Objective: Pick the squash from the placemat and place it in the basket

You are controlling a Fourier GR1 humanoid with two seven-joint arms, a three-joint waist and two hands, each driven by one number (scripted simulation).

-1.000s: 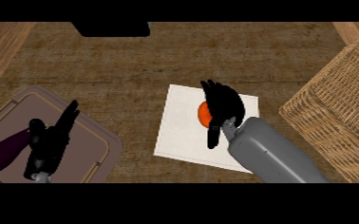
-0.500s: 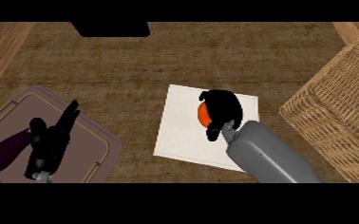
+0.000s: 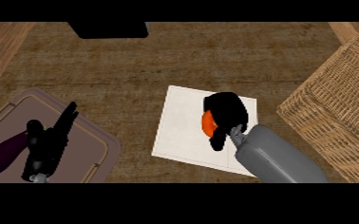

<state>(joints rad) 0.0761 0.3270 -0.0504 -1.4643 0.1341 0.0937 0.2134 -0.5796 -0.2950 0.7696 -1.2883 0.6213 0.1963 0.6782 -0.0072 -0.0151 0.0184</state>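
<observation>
Grey is what you see first: your right forearm comes in at about 5 o'clock and slants up and left toward the middle of the view. At its end the right hand (image 3: 226,111) is bent over, black fingers curled down and the thumb reaching toward 7 o'clock, wrapped round the squash (image 3: 207,124). Only an orange sliver of the squash shows at the hand's left side; the rest is hidden under the palm. Whether it is lifted off or resting on the surface below, you cannot tell from this angle.

Under that hand lies the white placemat (image 3: 184,123), a little tilted, just right of centre on the brown wooden worktop (image 3: 175,61). So the squash is over the placemat's right half.

At 8 o'clock your left hand (image 3: 49,140) rests open, fingers straight and pointing toward 1 o'clock, holding nothing. It sits over a mauve tray (image 3: 98,144) with a rounded corner, and a dark purple object (image 3: 10,152) peeks in at the left edge beside it.

At 3 o'clock the wicker basket (image 3: 326,118) stands near the placemat but apart from it. Farthest off, at 11 o'clock, a black block (image 3: 108,29) sits at the worktop's far edge.
</observation>
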